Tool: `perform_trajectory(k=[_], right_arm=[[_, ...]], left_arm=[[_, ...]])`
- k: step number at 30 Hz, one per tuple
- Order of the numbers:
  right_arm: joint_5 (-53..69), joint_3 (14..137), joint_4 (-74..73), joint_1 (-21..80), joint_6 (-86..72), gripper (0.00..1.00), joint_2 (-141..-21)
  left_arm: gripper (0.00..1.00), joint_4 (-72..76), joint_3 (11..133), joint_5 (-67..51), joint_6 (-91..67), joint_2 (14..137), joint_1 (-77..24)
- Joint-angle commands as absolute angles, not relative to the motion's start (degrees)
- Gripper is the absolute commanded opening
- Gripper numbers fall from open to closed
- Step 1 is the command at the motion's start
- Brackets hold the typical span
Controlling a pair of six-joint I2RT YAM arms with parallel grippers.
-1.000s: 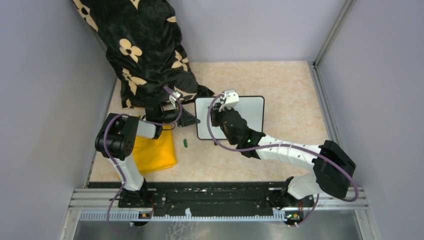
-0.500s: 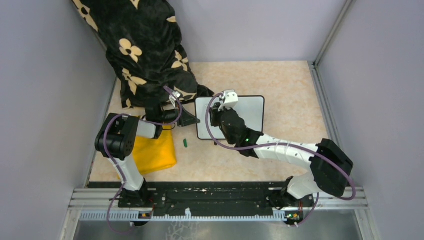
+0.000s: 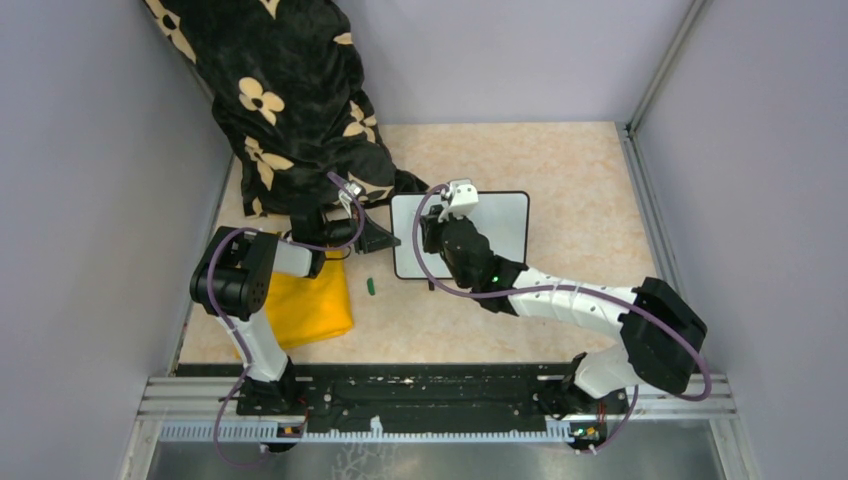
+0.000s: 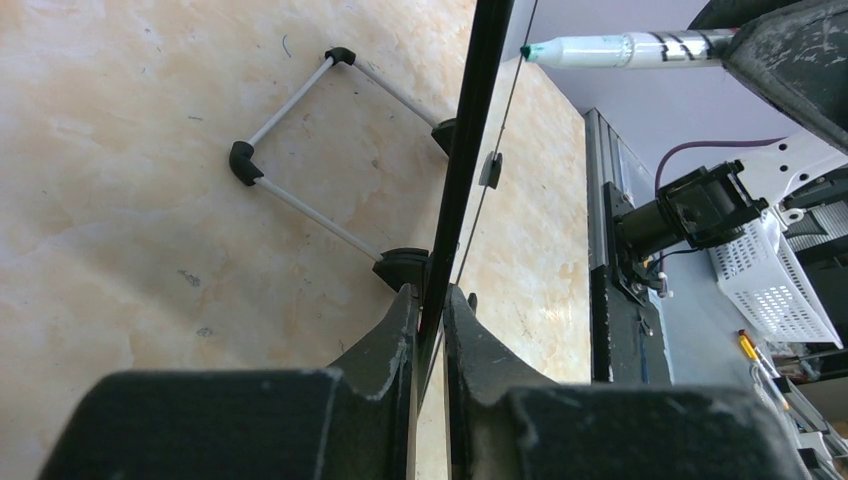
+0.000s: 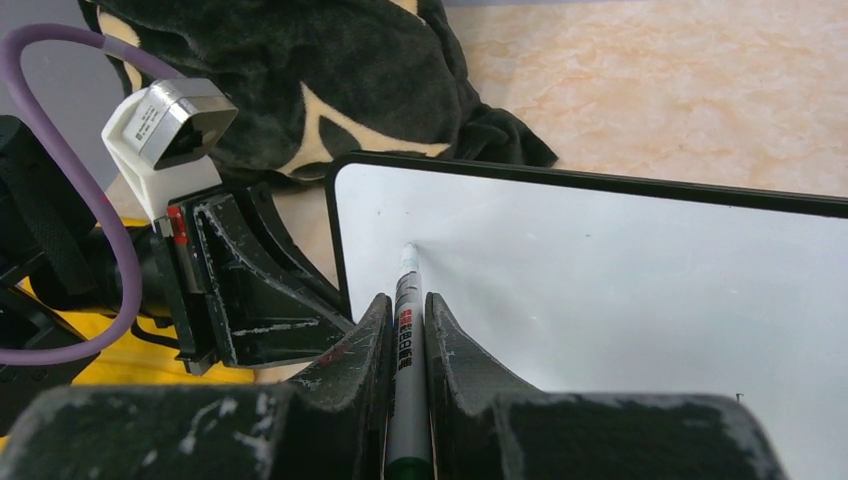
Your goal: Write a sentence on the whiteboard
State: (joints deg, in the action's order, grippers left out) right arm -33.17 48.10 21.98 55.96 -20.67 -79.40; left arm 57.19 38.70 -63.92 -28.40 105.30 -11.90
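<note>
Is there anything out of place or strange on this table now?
A small green piece, perhaps a marker cap, lies loose between the yellow cloth and the whiteboard. A black flowered blanket is heaped by the board's far left corner. Nothing looks spilled or broken.

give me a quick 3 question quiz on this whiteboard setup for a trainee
1. True or false: the whiteboard already shows a full written sentence.
2. What does the right tool hold? A) a marker B) a cup C) nothing
3. Fill in: the left tool is clamped on the whiteboard's ___.
Key: 1 false; 2 A; 3 edge.
</note>
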Motion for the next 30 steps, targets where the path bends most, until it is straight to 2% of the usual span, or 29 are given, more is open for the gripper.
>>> perform_trajectory(k=[1,22,30], right_arm=[[-34.0,48.5,22.5,55.4,-21.5,0.0,-79.4],[-35.1,43.2,20.6,55.2,-22.8,0.0,-75.9],[-31.5,43.3,25.3,55.3,-22.3,0.0,-72.0]], left_arm=[[0.06,58.5,39.4,-64.0,-27.7,105.2,-12.1],[0.02,58.7,39.5,-63.9,-27.8,105.4,-12.1],[0.02,58.9,39.3,-63.9,-27.9,105.3,-12.1]])
